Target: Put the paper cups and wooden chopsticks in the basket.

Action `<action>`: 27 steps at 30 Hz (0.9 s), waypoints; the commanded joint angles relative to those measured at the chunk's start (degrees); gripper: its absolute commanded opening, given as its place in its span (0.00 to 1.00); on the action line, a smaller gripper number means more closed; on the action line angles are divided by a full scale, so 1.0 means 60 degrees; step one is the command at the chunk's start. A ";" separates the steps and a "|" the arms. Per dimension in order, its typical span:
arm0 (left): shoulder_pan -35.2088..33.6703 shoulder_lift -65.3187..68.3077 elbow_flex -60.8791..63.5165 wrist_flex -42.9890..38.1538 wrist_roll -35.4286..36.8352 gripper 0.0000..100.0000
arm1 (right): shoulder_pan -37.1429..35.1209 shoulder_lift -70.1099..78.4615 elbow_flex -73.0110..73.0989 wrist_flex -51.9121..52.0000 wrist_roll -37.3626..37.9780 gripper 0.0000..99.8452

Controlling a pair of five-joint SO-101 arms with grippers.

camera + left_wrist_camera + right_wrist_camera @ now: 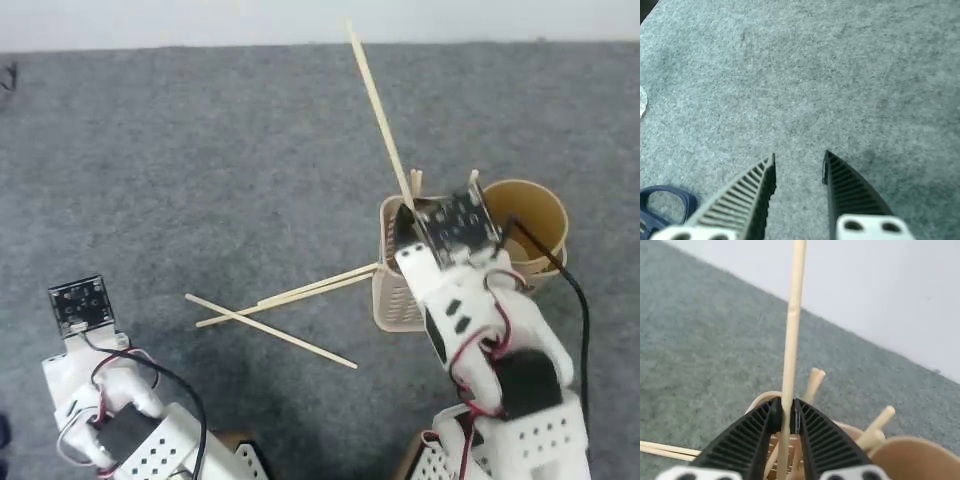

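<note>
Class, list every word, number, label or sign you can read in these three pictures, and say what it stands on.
None can be read.
Basket, cup, loose chopsticks, mat: no print.
Left gripper, and right gripper shut on a chopstick: no print.

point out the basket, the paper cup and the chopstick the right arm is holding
basket [392, 296], high view, on its ribbed side wall
paper cup [536, 208], high view, on its inner wall
held chopstick [792, 315], right wrist view, on the shaft above the right end effector [785, 406]
</note>
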 commanded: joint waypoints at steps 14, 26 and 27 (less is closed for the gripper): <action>0.0029 -0.0176 -0.0081 -0.0147 -0.0088 0.14 | 0.0183 -0.3553 0.2154 0.0462 -0.0029 0.21; 0.0029 -0.0176 -0.0081 -0.0147 -0.0088 0.14 | -0.0403 -0.2571 -0.0601 0.0418 0.0337 0.18; 0.0029 -0.0176 -0.0081 -0.0147 -0.0088 0.14 | -0.0652 -0.1897 -0.1451 0.0608 0.0557 0.18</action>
